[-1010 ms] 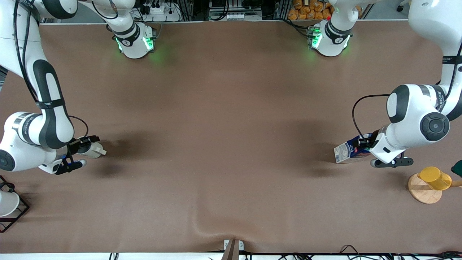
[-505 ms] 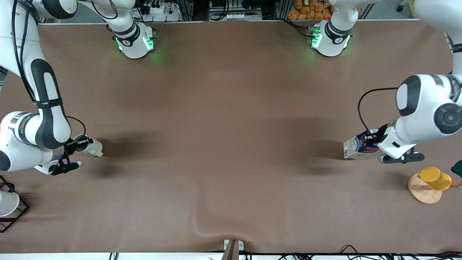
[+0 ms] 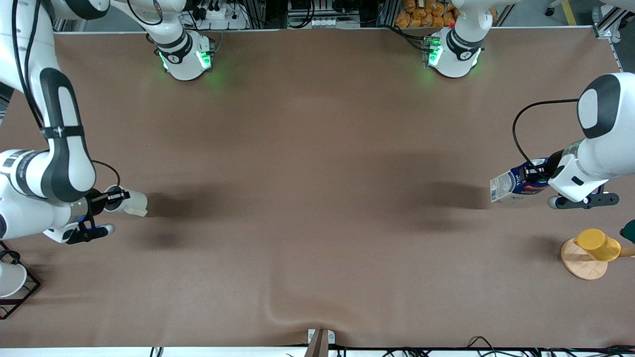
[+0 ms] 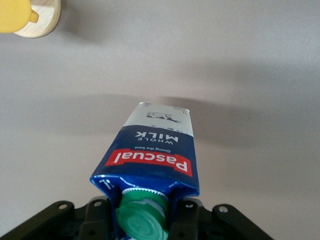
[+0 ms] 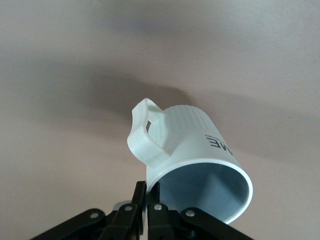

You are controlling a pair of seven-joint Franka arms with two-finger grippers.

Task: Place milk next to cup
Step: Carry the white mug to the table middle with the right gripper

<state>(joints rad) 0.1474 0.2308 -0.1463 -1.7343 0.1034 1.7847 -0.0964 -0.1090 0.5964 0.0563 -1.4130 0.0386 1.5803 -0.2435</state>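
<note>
Milk: the carton [image 3: 518,186] is clamped at its capped top by the left gripper [image 3: 540,179] and hangs tilted, base pointing toward the table's middle, over bare table at the left arm's end; the left wrist view shows the green cap [image 4: 142,220] between the fingers and the red label facing up.

Cup: the beige cup [image 3: 130,201] is pinched at its rim by the right gripper [image 3: 110,197], tipped so its base points toward the table's middle, over the table at the right arm's end; the right wrist view shows the handle [image 5: 145,132] and the grey inside.

What has changed: a second ago both sets of fingers stood partly apart around these things; now both are clamped tight. The carton has shifted toward the left arm's end of the table and seems to be off the surface, though from above the gap under it is hard to judge.

What it means: both grasps look made, so carrying comes next, in my judgement; the two things are well apart, with the whole table between them.

Open room: the brown table [image 3: 317,163] between the arms is bare, giving a wide path for either thing.

Edges: the yellow cup on a wooden stand [image 3: 593,250] sits near the carton, nearer the front camera; a black wire rack [image 3: 17,287] with a white cup sits at the right arm's end, nearer the camera than the beige cup.
</note>
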